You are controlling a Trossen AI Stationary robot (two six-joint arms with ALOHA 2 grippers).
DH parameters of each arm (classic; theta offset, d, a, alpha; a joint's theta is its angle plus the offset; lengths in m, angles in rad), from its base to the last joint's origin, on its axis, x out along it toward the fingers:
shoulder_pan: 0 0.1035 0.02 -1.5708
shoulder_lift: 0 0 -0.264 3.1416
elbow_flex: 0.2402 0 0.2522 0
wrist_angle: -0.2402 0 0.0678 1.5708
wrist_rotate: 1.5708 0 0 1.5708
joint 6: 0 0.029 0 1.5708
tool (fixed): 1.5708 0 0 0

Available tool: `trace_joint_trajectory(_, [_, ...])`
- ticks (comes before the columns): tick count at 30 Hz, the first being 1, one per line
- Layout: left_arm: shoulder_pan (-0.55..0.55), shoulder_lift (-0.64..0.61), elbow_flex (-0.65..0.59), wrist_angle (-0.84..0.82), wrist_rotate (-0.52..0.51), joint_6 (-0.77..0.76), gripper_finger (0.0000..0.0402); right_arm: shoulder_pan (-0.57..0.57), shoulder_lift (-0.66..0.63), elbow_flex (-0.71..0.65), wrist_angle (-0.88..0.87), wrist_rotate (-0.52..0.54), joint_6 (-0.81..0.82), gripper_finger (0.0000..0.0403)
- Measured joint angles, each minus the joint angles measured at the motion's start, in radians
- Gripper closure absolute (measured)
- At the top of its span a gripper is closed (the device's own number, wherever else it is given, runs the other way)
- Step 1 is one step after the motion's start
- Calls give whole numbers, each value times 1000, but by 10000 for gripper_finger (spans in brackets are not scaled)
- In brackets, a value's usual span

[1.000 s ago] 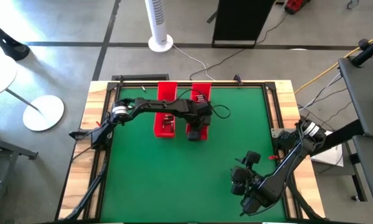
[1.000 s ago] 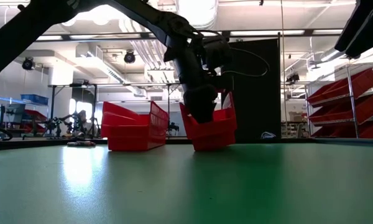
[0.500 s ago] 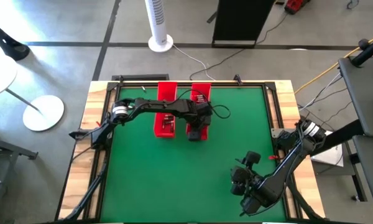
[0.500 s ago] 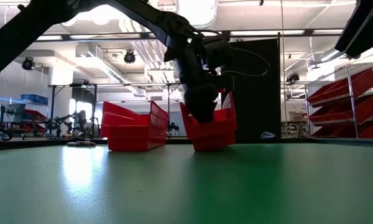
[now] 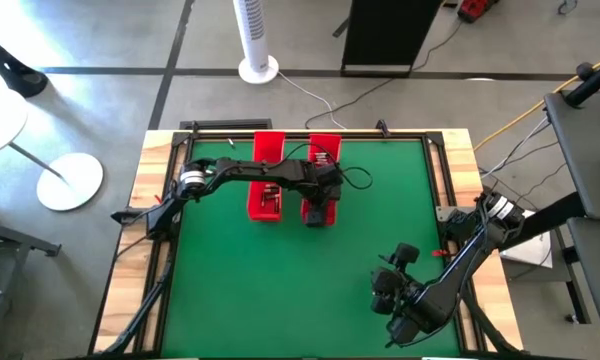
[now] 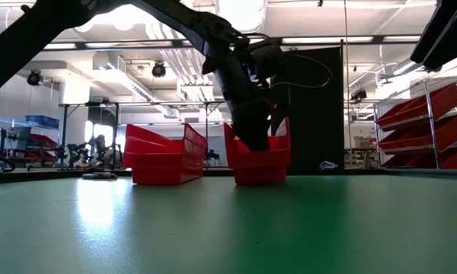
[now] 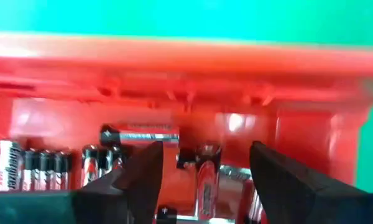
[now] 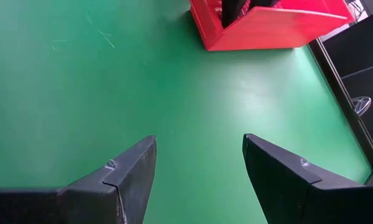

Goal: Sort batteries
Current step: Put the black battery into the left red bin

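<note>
Green felt-topped table (image 5: pixel 280 290). Two long red plastic trays (image 5: pixel 265 180) at its far edge. Left gripper (image 7: pixel 202 168) inside the right-hand tray, fingers spread, holding nothing. Small silvery cylindrical batteries (image 7: pixel 40 168) lined up below it: sorting seemingly underway, remainder unclear. Right gripper (image 8: pixel 199 165) parked near table's front, jaws apart, empty.

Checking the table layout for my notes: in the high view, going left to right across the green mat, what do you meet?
Left red tray → right red tray with the left gripper over its near end → right gripper, open over bare mat.
</note>
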Motion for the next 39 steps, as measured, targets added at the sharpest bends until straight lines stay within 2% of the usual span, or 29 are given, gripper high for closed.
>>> trace_joint_trajectory(6, [0,-34,28,3,6,-24,171,0,0,0,2,0,0,170])
trace_joint_trajectory(11, [0,-49,113,-39,33,-49,168,0,0,0,10,0,2,170])
trace_joint_trajectory(19, [19,-66,386,-395,24,-49,168,0,0,0,19,-9,11,170])
trace_joint_trajectory(24, [38,-171,414,-581,-91,-66,168,7,0,0,30,-10,26,170])
trace_joint_trajectory(27, [68,-279,344,-642,-135,-120,168,11,0,-9,63,-7,7,170])
trace_joint_trajectory(30, [94,-427,194,-643,-173,-180,168,11,1,-32,119,1,-37,170])
trace_joint_trajectory(36, [123,-771,-235,-576,-396,-345,168,5,1,-91,212,0,-122,170])
trace_joint_trajectory(39, [145,-913,-434,-522,-409,-447,168,-13,1,-101,212,1,-151,170])
